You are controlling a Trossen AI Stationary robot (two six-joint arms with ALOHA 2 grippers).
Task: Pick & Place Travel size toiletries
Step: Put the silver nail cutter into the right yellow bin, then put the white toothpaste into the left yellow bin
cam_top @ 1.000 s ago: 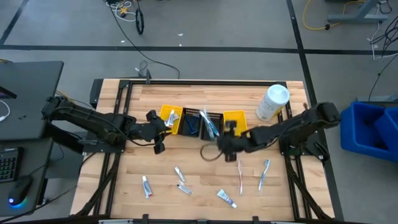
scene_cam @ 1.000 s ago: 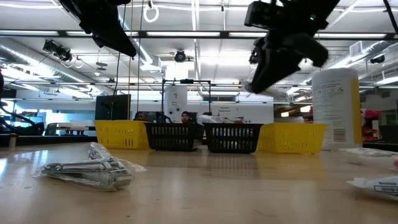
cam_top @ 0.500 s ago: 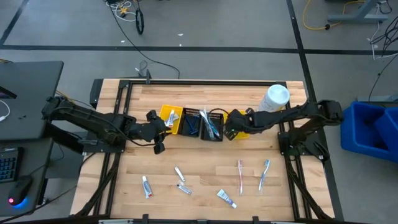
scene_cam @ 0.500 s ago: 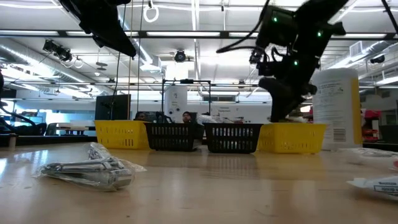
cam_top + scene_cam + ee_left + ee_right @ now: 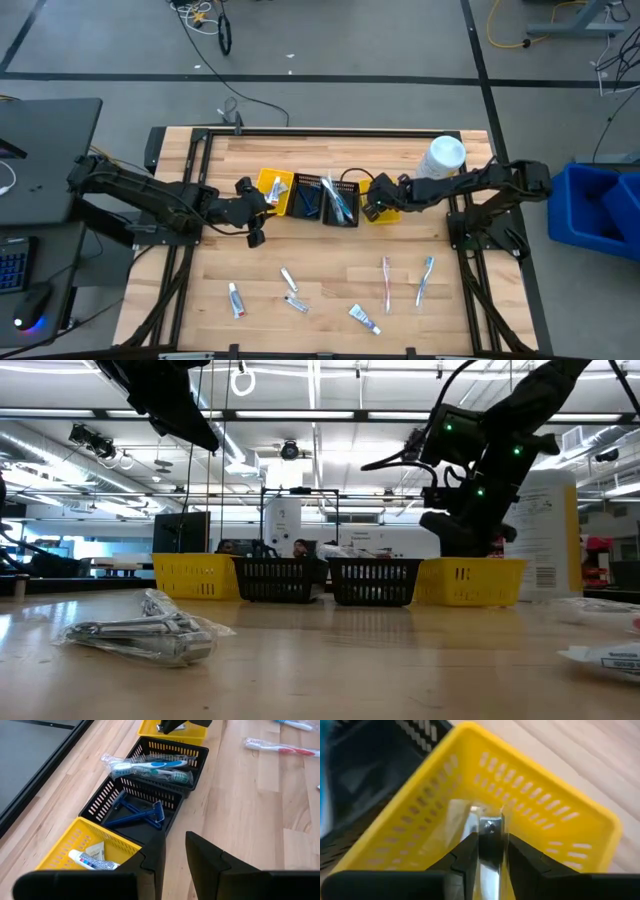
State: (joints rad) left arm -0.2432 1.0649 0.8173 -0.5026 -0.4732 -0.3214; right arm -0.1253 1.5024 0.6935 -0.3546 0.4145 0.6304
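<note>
My right gripper (image 5: 372,206) hangs over the right yellow basket (image 5: 382,196), reaching down into it, part open around a silvery item in clear wrap (image 5: 490,831). My left gripper (image 5: 253,216) waits beside the left yellow basket (image 5: 274,189), its fingers a little apart (image 5: 175,854). That basket holds a white toothpaste tube (image 5: 92,862). Two black baskets hold blue razors (image 5: 136,812) and wrapped toothbrushes (image 5: 150,768). White tubes (image 5: 236,298) (image 5: 288,279) (image 5: 364,318), a pink toothbrush (image 5: 387,283) and a blue one (image 5: 425,278) lie flat on the near table. My right gripper has the silvery wrapped item (image 5: 490,827) between its two fingers (image 5: 468,851), coming from above and slanting from the table's right. The item sits inside the right yellow basket's walls (image 5: 530,795); whether it rests on the basket floor I cannot tell.
A large white bottle (image 5: 438,165) stands upright at the far right, just behind my right arm. Another wrapped metal item (image 5: 140,632) lies on the near table in the low view. The four baskets form a row across the table's middle.
My right gripper has moved from the middle of the table toward the far edge and right, then come down into the right yellow basket. My left arm has kept still.
</note>
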